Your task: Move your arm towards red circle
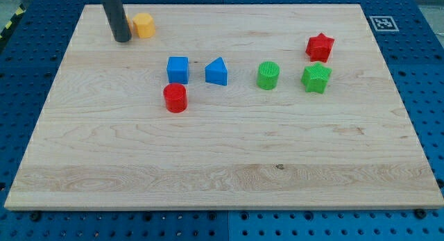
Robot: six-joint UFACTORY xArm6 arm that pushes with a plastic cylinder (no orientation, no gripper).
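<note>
The red circle (175,98) is a short red cylinder standing left of the board's middle. My tip (122,39) is the lower end of the dark rod, near the view's top left, well up and to the left of the red circle. An orange block (143,24) sits just to the right of the tip, very close to the rod. A blue cube (177,69) stands right above the red circle.
A blue triangle (216,72) is right of the blue cube. A green circle (268,75), a green star (316,78) and a red star (320,46) lie to the view's right. The wooden board (222,164) rests on a blue perforated table.
</note>
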